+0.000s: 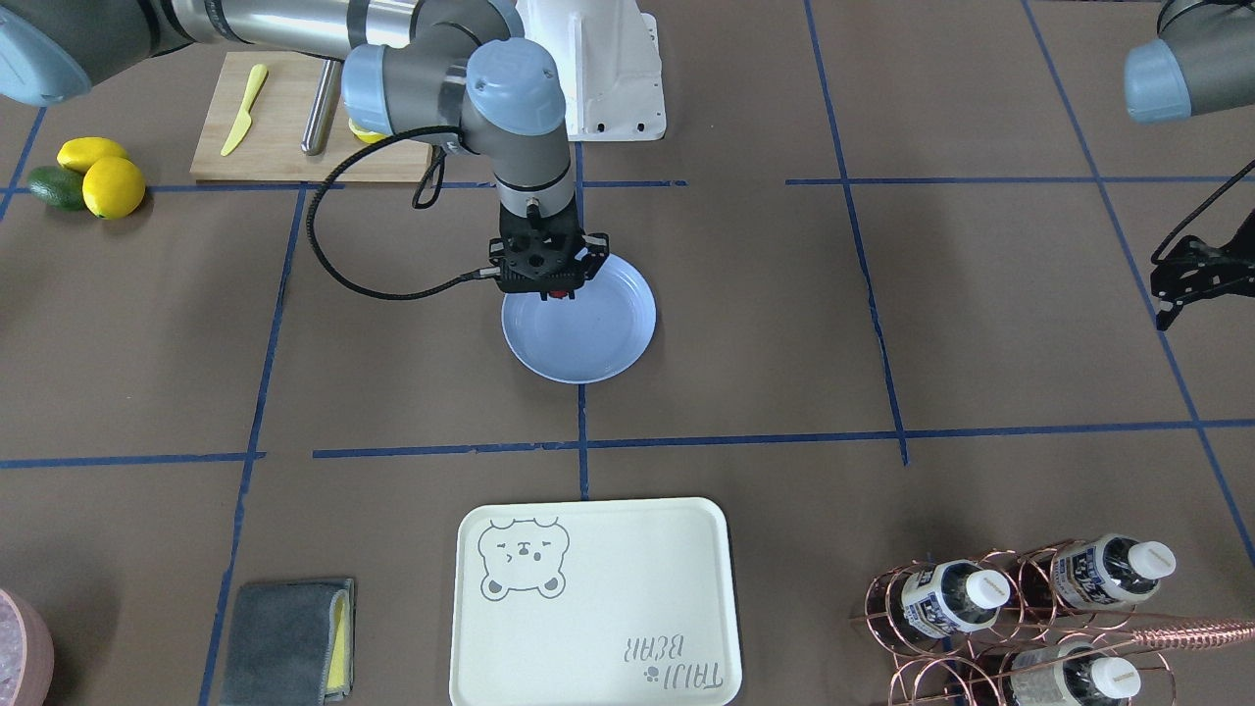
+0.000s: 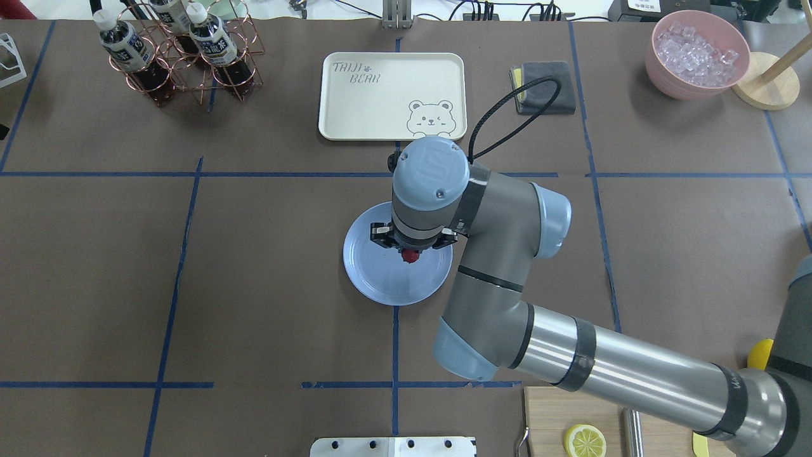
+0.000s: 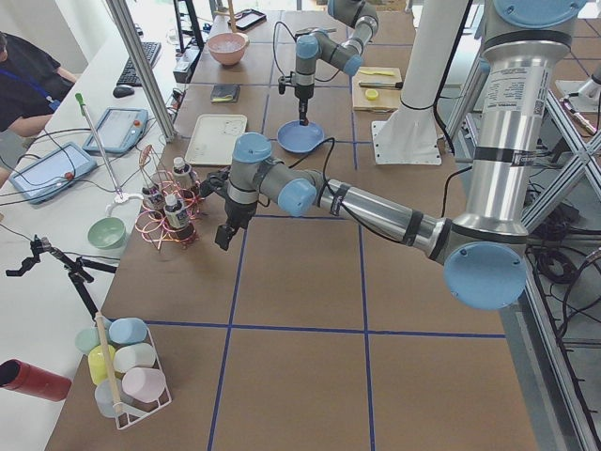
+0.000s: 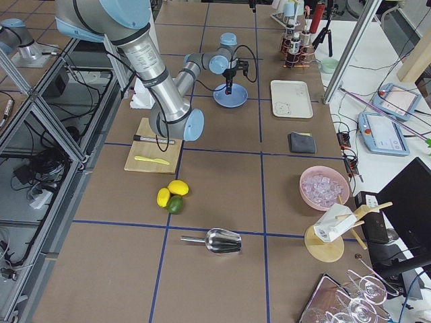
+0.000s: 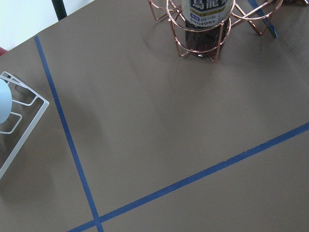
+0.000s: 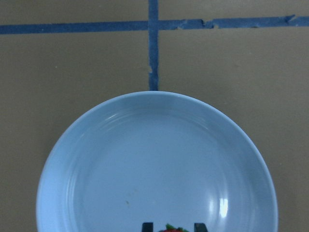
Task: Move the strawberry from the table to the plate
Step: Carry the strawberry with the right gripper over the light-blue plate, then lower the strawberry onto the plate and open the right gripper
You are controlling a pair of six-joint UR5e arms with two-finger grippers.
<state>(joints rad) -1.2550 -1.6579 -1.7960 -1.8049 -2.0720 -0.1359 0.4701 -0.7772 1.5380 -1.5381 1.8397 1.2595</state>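
The light-blue plate [image 2: 380,279] lies at the middle of the table [image 2: 266,266], and it fills the right wrist view [image 6: 154,164]. My right gripper [image 2: 412,244] points straight down over the plate's half nearer the robot. It is shut on the small red strawberry [image 2: 411,256], which also shows red under the gripper [image 1: 559,292] and between the two fingertips [image 6: 171,229]. The strawberry is low over the plate. My left gripper [image 1: 1191,279] hangs near the bottle rack, far from the plate; it is wide open.
A cream bear-printed tray [image 2: 392,95] lies beyond the plate. The copper rack of bottles [image 2: 171,57] stands at the far left. A grey cloth [image 2: 545,89] and a pink bowl of ice [image 2: 696,54] are far right. The cutting board [image 1: 294,118], lemons [image 1: 103,176] and avocado [image 1: 54,186] sit near the robot's right.
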